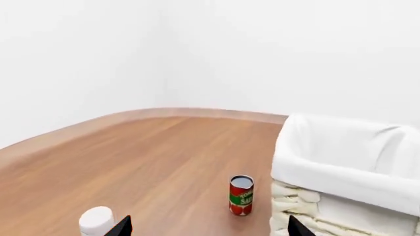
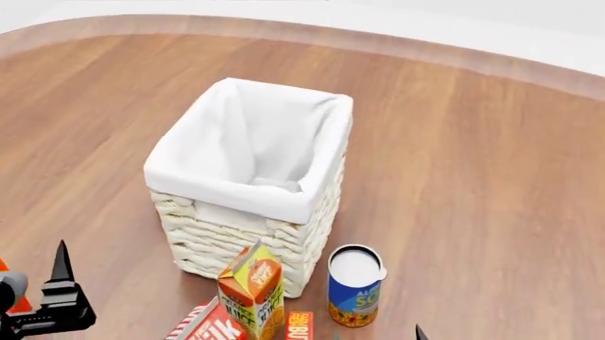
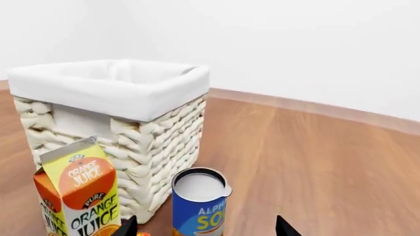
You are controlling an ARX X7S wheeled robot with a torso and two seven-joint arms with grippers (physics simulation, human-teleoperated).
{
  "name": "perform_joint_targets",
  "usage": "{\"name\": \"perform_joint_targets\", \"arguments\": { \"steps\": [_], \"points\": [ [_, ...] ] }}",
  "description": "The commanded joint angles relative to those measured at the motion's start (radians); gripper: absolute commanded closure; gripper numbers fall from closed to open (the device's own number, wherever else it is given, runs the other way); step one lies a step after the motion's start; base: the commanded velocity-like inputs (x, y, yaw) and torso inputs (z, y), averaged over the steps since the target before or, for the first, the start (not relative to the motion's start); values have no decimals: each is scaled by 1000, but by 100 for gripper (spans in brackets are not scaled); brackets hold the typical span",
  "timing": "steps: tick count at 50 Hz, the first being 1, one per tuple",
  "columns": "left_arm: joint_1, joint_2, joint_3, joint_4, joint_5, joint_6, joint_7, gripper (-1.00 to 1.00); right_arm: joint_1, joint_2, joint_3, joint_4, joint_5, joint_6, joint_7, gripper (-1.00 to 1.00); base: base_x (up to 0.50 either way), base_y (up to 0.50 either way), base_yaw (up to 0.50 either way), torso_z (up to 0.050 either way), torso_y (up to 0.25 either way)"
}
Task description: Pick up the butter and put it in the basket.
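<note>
Butter: a small red box lying at the head view's lower edge, between the juice carton and the blue soup can, just in front of the basket; only its top end shows, so you cannot read its full length
Basket: upright, white liner folded over the rim, nothing visible inside but cloth
Right gripper: two dark fingertips show at the wrist view's edge, set wide apart, so its jaws stand open and hold nothing; it looks toward the soup can and the juice carton
Left gripper: fingertips spread apart in its own wrist view, open and empty; it sits off near a tomato sauce can and a white cylinder, away from the butter
Step in hand: reaching for the butter, by my judgement; use the right arm, which is nearer
How to do it well: come down from above into the gap so you do not knock the juice carton or soup can; close across the box's narrow sides
Risk: the milk carton is close by on the far side of the juice carton, and a sideways approach could tip something
After the grip: lift above the rim before you move over the basket
</note>
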Motion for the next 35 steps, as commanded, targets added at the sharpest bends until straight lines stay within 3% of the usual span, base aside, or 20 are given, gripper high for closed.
{"name": "perform_joint_targets", "arguments": {
  "steps": [1,30,35],
  "points": [
    [-12,57,-93,25,6,-55,67,-100,1,-8,23,-14,-21,-4,-13,-100,475,156,0,0,0],
    [-17,51,-90,20,9,-21,57,-100,11,7,-2,-9,-42,11,24,-100,7,2,0,0,0],
    [-27,51,-90,11,4,-32,52,-100,9,11,-2,-13,-38,10,27,-100,0,0,0,8,-218]
  ]
}}
